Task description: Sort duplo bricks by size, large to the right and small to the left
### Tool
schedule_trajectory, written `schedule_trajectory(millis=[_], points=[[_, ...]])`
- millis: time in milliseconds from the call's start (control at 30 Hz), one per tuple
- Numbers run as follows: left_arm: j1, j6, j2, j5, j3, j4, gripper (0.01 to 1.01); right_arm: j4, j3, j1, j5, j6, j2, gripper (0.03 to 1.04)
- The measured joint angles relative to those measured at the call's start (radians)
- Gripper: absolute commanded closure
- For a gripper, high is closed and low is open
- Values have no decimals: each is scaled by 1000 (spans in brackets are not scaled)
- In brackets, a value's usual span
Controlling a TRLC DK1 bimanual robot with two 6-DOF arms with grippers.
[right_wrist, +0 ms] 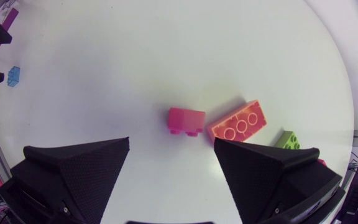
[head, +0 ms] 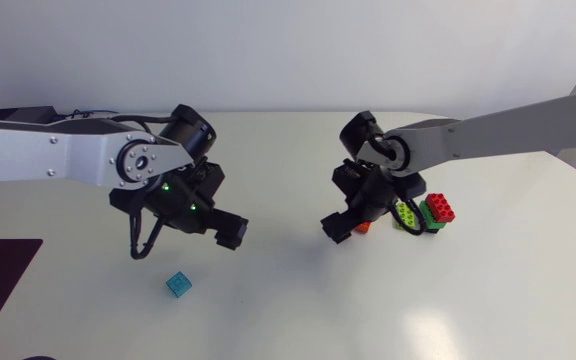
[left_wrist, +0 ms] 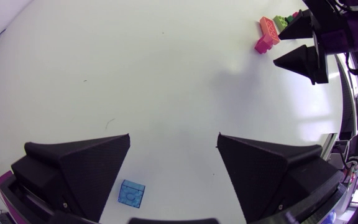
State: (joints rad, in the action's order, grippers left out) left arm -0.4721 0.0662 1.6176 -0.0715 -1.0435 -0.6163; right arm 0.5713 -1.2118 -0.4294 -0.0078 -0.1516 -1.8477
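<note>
White surface (head: 288,310) with blue brick (left_wrist: 132,193) near released left gripper (left_wrist: 174,137); pink brick (right_wrist: 186,120) just beside orange brick (right_wrist: 238,122), ahead of released right gripper (right_wrist: 171,142).

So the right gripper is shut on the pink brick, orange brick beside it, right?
No: the right wrist view shows the right gripper open, the pink brick lying untouched ahead of it. The orange brick is beside it.

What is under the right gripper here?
A pink brick and an orange brick lie on the table just ahead of the open right gripper. In the head view it covers the pink one; only an orange sliver shows.
</note>
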Motion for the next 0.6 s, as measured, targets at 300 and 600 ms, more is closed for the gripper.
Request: schedule_trajectory(millis=[300,600], points=[[19,-16,-23,0,36,12,56,-3,-125,-10,28,4,-123,180],[19,-21,-23,0,36,12,56,5,-131,-10,68,22,-144,644]])
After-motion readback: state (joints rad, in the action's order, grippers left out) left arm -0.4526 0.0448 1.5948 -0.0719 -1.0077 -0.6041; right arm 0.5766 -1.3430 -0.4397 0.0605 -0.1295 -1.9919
